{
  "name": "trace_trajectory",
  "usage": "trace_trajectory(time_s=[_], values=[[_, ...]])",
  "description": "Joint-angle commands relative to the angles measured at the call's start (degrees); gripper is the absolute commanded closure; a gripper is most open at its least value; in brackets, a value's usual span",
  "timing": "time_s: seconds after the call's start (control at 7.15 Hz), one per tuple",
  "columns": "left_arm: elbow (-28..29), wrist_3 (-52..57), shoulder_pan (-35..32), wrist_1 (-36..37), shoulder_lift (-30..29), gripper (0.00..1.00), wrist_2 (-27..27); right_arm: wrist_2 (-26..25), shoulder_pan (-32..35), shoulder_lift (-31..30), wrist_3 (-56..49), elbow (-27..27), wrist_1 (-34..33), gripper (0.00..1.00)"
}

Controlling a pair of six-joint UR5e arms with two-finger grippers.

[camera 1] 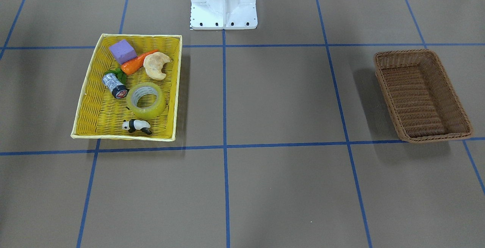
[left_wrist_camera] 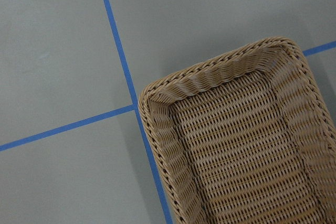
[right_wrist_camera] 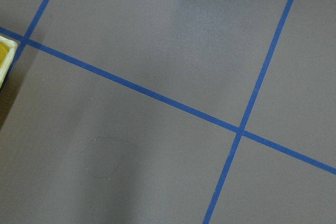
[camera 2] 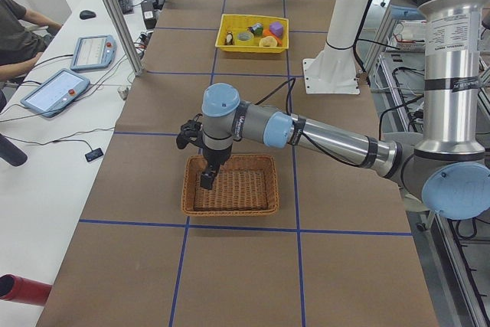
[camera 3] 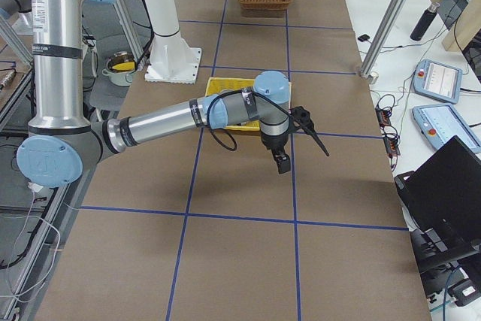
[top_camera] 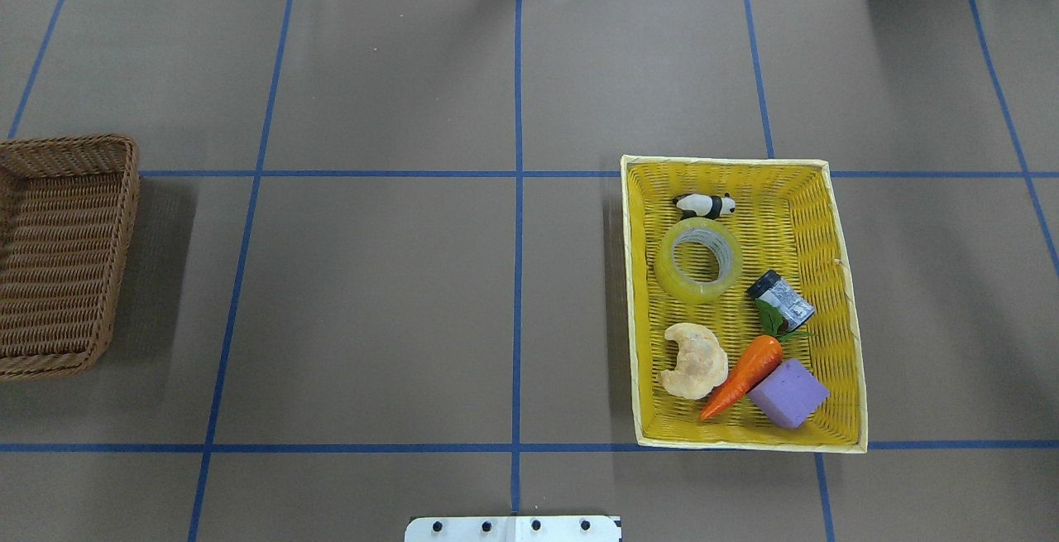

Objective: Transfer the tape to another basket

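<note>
The tape [camera 1: 147, 112] lies flat in the yellow woven tray [camera 1: 88, 85], between a toy panda and a small silver cylinder; it also shows in the overhead view [top_camera: 699, 290]. The dark brown wicker basket [camera 1: 382, 74] [top_camera: 124, 252] stands empty at the table's other end. My left gripper [camera 2: 207, 181] hangs over the basket's edge [camera 2: 230, 209]; the left wrist view looks down on a basket corner [left_wrist_camera: 210, 72]. My right gripper [camera 3: 282, 163] hangs over bare table beside the tray [camera 3: 218, 89]. Both show only in side views, so I cannot tell whether they are open or shut.
The tray also holds a purple block [top_camera: 788, 394], a carrot [top_camera: 742, 375], a croissant-like piece [top_camera: 693, 360], the silver cylinder [top_camera: 783, 299] and the panda [top_camera: 703, 205]. The robot's white base [camera 1: 223, 3] stands at the table's edge. Blue tape lines grid the brown table.
</note>
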Motion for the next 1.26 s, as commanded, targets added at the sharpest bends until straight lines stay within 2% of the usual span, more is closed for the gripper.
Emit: trace_trajectory(time_s=[0.0,0.42,0.7,1.12], values=[[0.1,-0.2,0.0,-2.3,0.1,0.02,0.0,0.0,-0.2,0.3,0.0,-0.1,0.0,0.00],[0.0,0.0,0.0,-2.6,0.3,0.02,-1.7,0.1,-0.2,0.5,0.4,0.2,0.0,0.00],[-0.8,0.0,0.0,-2.8,0.8,0.02,-3.1,2.5,-0.7,0.2,0.4,-0.5,-0.1,0.00],[-0.8,0.1,0.1,-4.0,0.8,0.02,-3.3,3.2,-2.6,1.6,0.8,-1.9,0.0,0.00]])
